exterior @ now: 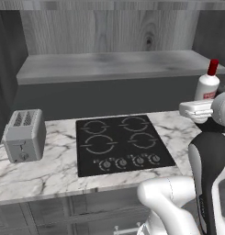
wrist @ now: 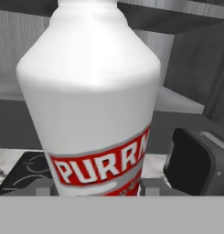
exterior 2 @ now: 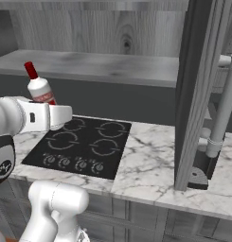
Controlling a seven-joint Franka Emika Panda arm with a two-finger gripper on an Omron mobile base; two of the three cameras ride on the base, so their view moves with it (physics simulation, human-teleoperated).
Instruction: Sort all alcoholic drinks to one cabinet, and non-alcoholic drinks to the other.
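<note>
Holding the white bottle (wrist: pixel 93 87) low on its body, the hand (exterior 2: pixel 53 116) has its jaws clamped on the bottle near the red label, with the red cap (exterior 2: pixel 31 69) standing upright above. Both base views show the bottle lifted clear of the marble worktop (exterior 2: pixel 146 156), hanging on the robot's side of the black cooktop (exterior: pixel 120 142), short of its front edge.

Smooth, rigid and glossy, the bottle looks likely to be light but slippery, and breakable if dropped. The straight lower body by the label seems the safest place to grip; the sloped shoulder and thin neck would slide.

A long grey shelf (exterior: pixel 114 64) runs along the wall behind, at about the height of the cap, so a lift close to the wall could strike its front edge. At the worktop's right side an open cabinet door (exterior 2: pixel 195 90) stands as a tall edge to steer round. A silver toaster (exterior: pixel 25 135) sits at the far left of the worktop, well apart.
</note>
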